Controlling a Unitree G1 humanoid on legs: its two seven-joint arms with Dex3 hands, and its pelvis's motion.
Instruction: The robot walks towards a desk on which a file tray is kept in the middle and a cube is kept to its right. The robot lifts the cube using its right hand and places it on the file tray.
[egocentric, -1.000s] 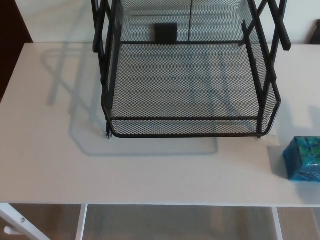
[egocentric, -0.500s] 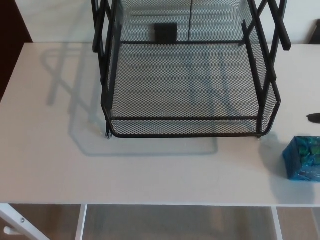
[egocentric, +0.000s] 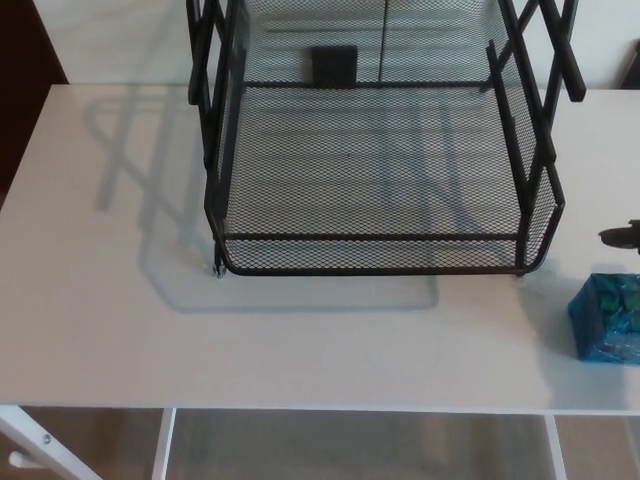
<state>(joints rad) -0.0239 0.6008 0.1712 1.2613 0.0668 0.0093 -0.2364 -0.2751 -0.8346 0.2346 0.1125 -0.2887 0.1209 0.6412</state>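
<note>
A black wire-mesh file tray (egocentric: 380, 250) stands in the middle of the white desk (egocentric: 110, 290), its lower tier empty. A blue-green patterned cube (egocentric: 610, 318) sits on the desk to the tray's right, cut off by the picture's right edge. Just above the cube, a small black tip of my right hand (egocentric: 622, 236) pokes in from the right edge; too little of it shows to tell its state. It is apart from the cube. My left hand does not show.
The desk's front edge runs along the bottom, with white frame legs (egocentric: 40, 445) and floor below. A dark vertical panel (egocentric: 25, 60) stands at the far left. Bare desk surface lies left of and in front of the tray.
The tip of my right hand has come further into view from the right edge above the cube. Cube and tray have not moved.
</note>
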